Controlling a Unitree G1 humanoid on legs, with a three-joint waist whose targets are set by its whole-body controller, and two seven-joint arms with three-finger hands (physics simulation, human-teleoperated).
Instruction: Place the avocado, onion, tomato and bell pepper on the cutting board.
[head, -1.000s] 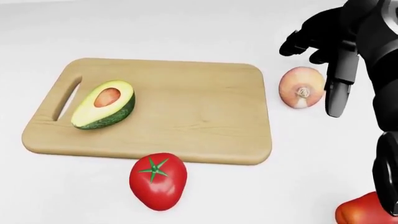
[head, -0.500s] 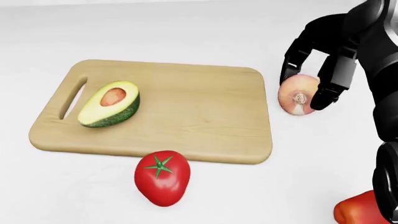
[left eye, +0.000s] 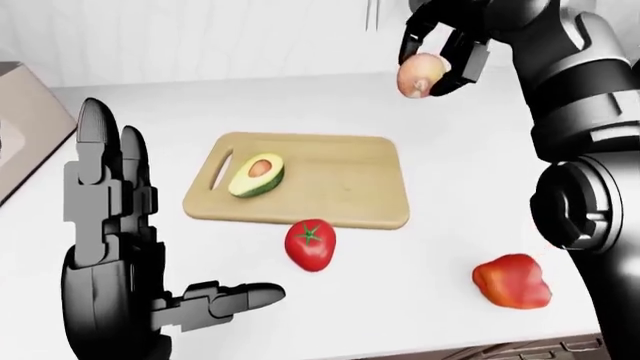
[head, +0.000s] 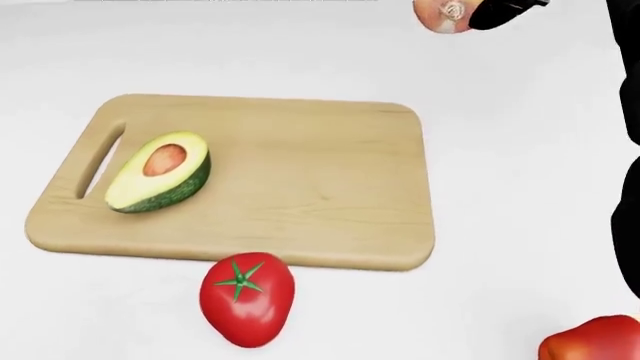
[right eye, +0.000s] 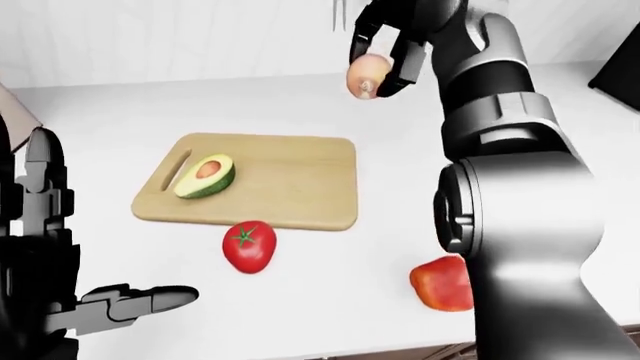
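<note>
Right hand (left eye: 440, 52) gripped onion (left eye: 420, 75) high above bench (left eye: 450, 187); left hand (left eye: 120, 247) was open. Risk: the round onion could slip loose, or roll off board (left eye: 330, 187).

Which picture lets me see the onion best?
The left-eye view: the whole onion shows, held up by the right hand. The right-eye view shows it partly covered by fingers. The head view cuts it off at the top edge.
</note>
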